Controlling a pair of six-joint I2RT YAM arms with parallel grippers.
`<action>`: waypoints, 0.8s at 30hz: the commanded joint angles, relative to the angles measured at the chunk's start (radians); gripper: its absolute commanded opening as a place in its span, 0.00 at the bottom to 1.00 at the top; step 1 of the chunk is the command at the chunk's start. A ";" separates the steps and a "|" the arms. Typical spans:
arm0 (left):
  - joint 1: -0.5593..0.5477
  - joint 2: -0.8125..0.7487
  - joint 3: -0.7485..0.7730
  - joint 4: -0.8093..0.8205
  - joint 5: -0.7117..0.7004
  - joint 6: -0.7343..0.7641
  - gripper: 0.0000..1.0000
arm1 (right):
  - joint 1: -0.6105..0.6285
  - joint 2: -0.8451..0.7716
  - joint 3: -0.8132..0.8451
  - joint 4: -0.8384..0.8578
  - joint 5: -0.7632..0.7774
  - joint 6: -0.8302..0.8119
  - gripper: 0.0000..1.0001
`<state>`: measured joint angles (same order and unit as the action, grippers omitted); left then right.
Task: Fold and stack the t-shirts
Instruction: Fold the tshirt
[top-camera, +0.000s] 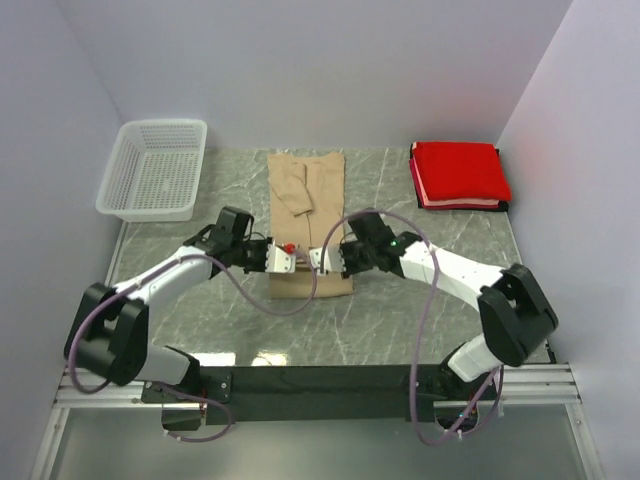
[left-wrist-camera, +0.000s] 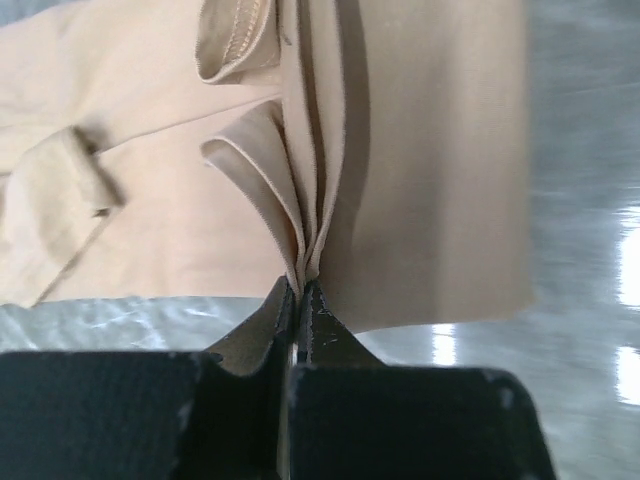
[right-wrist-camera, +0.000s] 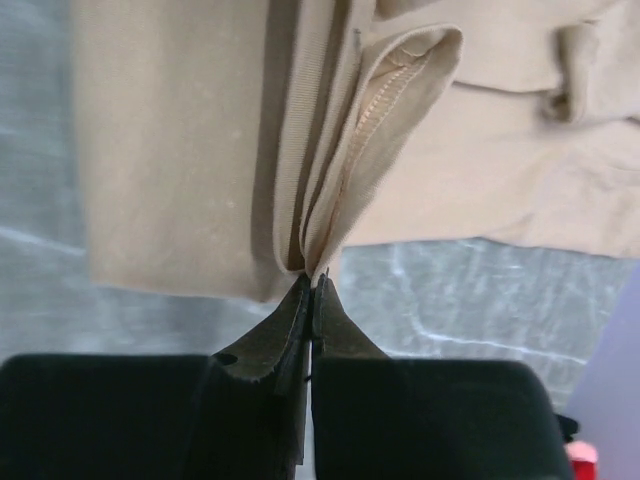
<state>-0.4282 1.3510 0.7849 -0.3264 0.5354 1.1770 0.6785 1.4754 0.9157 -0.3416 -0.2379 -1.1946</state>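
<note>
The tan t-shirt (top-camera: 308, 190) lies as a long narrow strip in the middle of the table, sleeves folded in. My left gripper (top-camera: 290, 260) is shut on a pinched bunch of its layers at the left edge, as the left wrist view (left-wrist-camera: 300, 282) shows. My right gripper (top-camera: 318, 260) is shut on the same shirt's right edge, pinching folded layers in the right wrist view (right-wrist-camera: 315, 278). The shirt cloth (left-wrist-camera: 420, 160) rises into pleats at both grips (right-wrist-camera: 180, 150). The red t-shirt (top-camera: 459, 174) lies folded at the back right, apart from both grippers.
A white plastic mesh basket (top-camera: 155, 170) stands at the back left. The grey marble table (top-camera: 420, 220) is bounded by white walls at left, back and right. Cables loop from both arms over the near part of the table.
</note>
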 joint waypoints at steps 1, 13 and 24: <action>0.049 0.085 0.100 0.070 0.060 0.079 0.01 | -0.059 0.066 0.109 0.013 -0.072 -0.114 0.00; 0.144 0.444 0.424 0.073 0.069 0.107 0.10 | -0.189 0.399 0.442 -0.022 -0.118 -0.209 0.05; 0.204 0.432 0.507 0.030 0.046 -0.025 0.52 | -0.235 0.370 0.526 -0.092 -0.115 -0.105 0.63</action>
<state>-0.2417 1.8778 1.2789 -0.2684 0.5510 1.2022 0.4511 1.9461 1.4460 -0.3801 -0.3317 -1.3315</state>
